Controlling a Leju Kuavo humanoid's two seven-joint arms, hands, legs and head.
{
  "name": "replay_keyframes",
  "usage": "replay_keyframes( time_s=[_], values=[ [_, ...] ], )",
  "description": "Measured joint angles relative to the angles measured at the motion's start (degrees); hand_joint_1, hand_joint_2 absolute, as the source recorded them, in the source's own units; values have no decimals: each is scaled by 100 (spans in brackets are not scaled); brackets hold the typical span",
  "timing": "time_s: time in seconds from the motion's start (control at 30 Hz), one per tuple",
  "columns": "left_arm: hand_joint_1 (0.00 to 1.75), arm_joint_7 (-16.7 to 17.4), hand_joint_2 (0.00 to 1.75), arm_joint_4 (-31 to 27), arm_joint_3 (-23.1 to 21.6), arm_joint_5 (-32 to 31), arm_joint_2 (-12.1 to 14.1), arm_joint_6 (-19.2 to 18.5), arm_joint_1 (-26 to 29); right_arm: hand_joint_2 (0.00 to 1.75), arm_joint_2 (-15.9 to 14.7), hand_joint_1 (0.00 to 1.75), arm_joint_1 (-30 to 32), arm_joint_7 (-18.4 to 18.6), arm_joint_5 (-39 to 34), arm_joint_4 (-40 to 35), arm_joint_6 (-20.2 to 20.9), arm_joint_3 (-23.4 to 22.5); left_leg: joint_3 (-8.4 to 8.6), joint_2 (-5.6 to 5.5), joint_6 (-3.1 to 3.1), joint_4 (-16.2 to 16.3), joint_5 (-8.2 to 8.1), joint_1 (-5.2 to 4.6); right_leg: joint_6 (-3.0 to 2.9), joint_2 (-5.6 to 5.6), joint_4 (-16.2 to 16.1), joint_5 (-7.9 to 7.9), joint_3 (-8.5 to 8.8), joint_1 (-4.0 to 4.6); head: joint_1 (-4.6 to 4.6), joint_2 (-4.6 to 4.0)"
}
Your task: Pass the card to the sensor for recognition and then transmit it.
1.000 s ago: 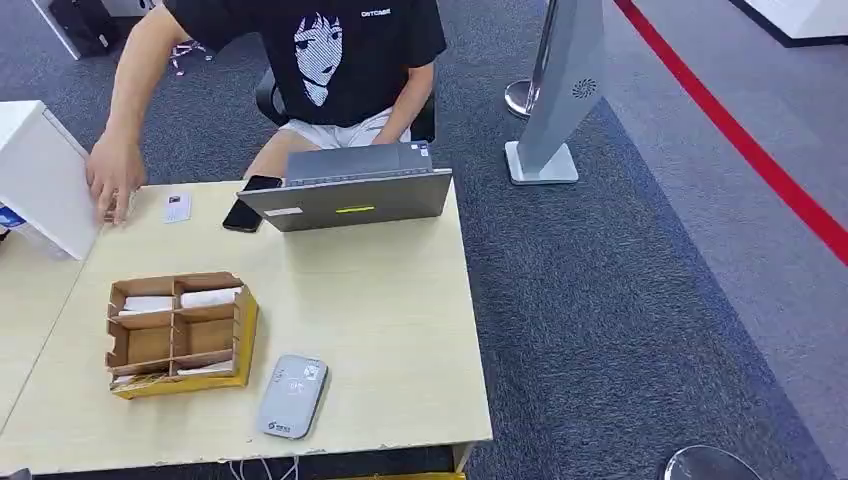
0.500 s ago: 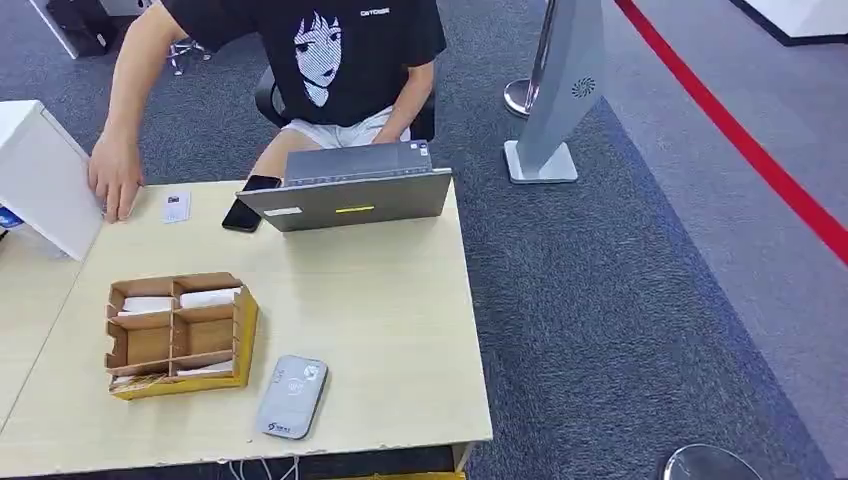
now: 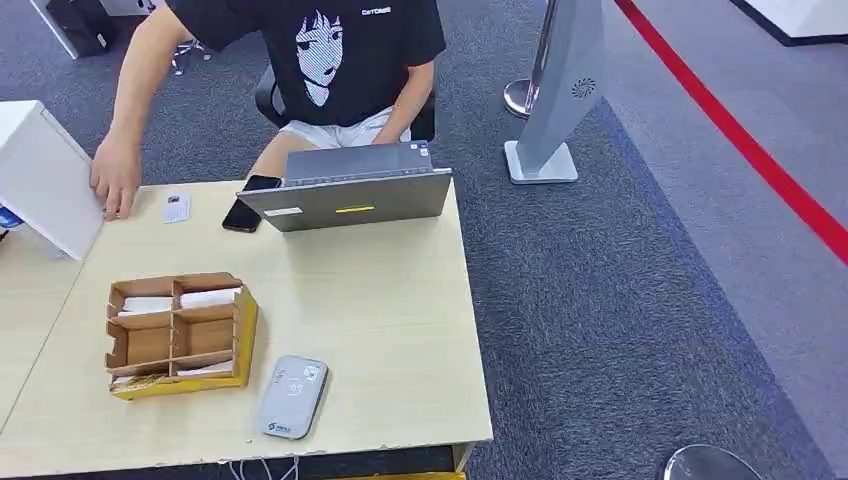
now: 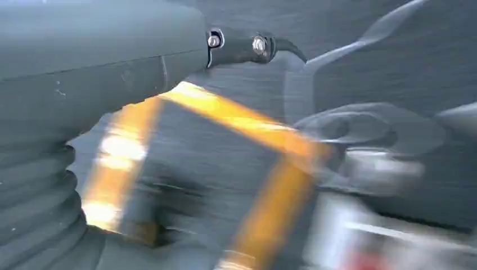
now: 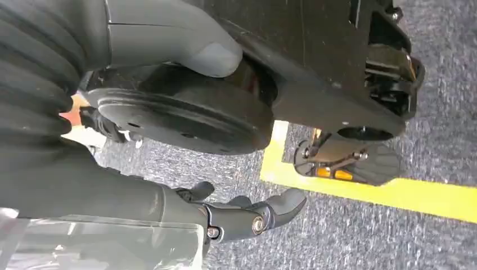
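Quick status from where I stood. Neither robot hand was over the table. Both arms hung low, wrist cams looking at the floor.

Right hand: fingers slack and slightly apart, thumb clear of them, nothing between them. Empty.

Left hand: frame badly smeared, only the ribbed cover and one finger tip readable. Couldn't tell whether it was spread or curled, or whether it held anything.

Cards: white ones lay in the compartments of the cardboard tray, at least in the two far slots. One more small card lay flat on the far left of the table, just beside the person's hand, which rested against a white box.

Sensor: grey reader pad at the near edge, just beside the tray, nothing on it or over it.

Progress: no card at the reader and none visibly in a robot hand. That fit either a cycle yet to start or one already handed over, with the loose card by the person being the passed one. Couldn't settle which from this.

Laptop and phone sat at the far edge in front of the person.
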Motion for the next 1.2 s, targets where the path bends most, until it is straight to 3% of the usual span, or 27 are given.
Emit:
replay_keyframes(
  time_s=[0.03,0.1,0.13,0.17,0.2,0.23,0.27,0.3,0.33,0.37,0.47,0.53,0.7,1.1,1.2],
  values=[
    [175,730,175,107,-133,-365,-4,159,-7,175,0,175,0,-9,11,0,76,0,0,0,0,0,0,1,0,0,0,0,0,1,-2,0],
    [175,2193,175,290,-569,-1203,-63,137,7,175,-2,175,2,-48,26,0,201,0,0,1,0,0,0,0,0,1,0,0,-2,0,-7,0],
    [175,2567,175,345,-755,-1392,-112,130,21,175,-7,175,5,-63,39,0,223,0,-1,0,0,0,0,0,0,0,0,0,-2,0,-7,0],
    [175,2862,175,399,-930,-1299,-192,236,29,175,-11,138,2,-59,44,-2,218,-2,-2,0,0,0,0,0,0,0,0,0,-2,0,-4,0],
    [175,2988,175,437,-985,-1200,-276,358,27,175,-20,80,-2,-35,48,-2,216,-4,-2,0,1,1,0,0,0,-1,0,0,-1,0,-4,2],
    [175,3035,175,465,-1003,-1172,-332,462,28,175,-26,10,-11,4,68,-2,207,-4,-2,1,1,1,0,0,0,0,-1,0,-1,0,4,0],
    [175,3024,175,498,-1047,-1258,-391,495,27,175,-28,10,-18,61,112,-2,194,-4,-1,1,1,1,-1,0,1,0,-2,1,0,0,2,0],
    [175,2905,175,522,-1140,-1369,-428,530,28,175,-28,0,-21,127,153,-2,168,-4,-1,1,2,2,-1,1,1,0,-3,1,1,1,9,0],
    [147,2756,175,526,-1221,-1410,-428,576,29,175,-28,0,-30,157,188,-2,157,-4,0,1,2,3,-1,1,1,0,-3,1,-1,1,11,0],
    [0,2632,175,533,-1278,-1411,-420,596,23,175,-28,0,-36,179,212,-2,137,-4,2,1,2,3,-1,1,0,0,-3,1,0,1,9,0],
    [0,2111,175,533,-1395,-1245,-350,792,32,175,-33,0,-29,164,206,-13,31,0,6,1,0,2,0,7,-1,1,1,1,-1,5,0,0],
    [0,1979,175,533,-1635,-1034,-266,829,66,175,-63,0,7,111,122,-46,28,26,5,1,-1,1,1,8,-2,0,4,-1,-1,5,-2,0],
    [0,1969,175,531,-2268,-426,-114,749,184,175,-153,0,133,-15,-183,-159,72,113,1,1,-1,1,0,7,-5,0,4,-3,-2,5,0,0],
    [0,1969,175,529,-2368,-334,-92,742,205,175,-166,0,152,-28,-231,-181,85,133,2,1,-1,1,0,6,-4,0,3,-3,-2,4,0,2],
    [0,1990,175,502,-2868,129,22,639,313,175,-230,0,275,-118,-464,-295,109,243,0,1,2,1,-2,3,-2,-2,1,-4,-4,2,2,0]
  ],
)
